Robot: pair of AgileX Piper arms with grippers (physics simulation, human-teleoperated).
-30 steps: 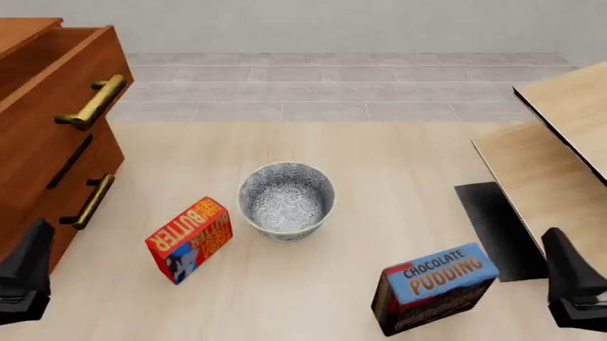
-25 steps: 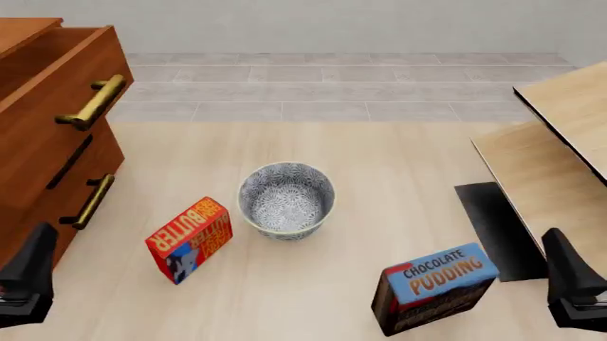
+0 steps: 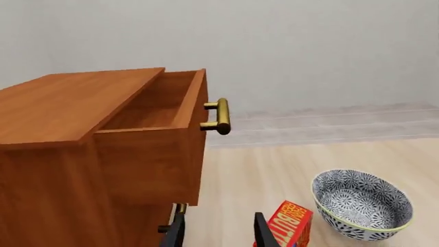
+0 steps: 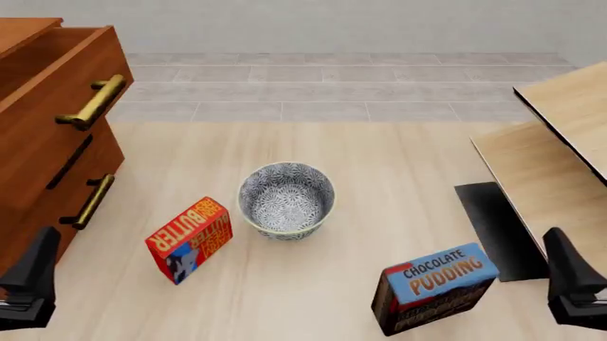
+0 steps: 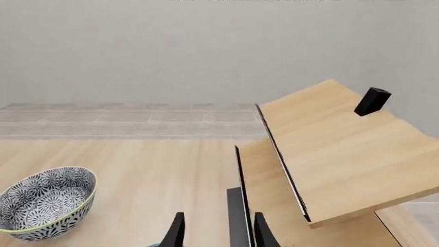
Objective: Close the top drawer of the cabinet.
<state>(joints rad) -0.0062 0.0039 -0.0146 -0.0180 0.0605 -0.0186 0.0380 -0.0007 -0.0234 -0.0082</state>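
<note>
Slightly lower now, the left pincer (image 4: 28,280), jaws apart and empty, is only approaching: next it must rise to push the top drawer (image 4: 59,92), pulled out of the cabinet (image 3: 65,170) at far left.

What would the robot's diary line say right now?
top drawer: open | left gripper: open, empty, below it | right gripper: open, empty | bowl: untouched
</note>
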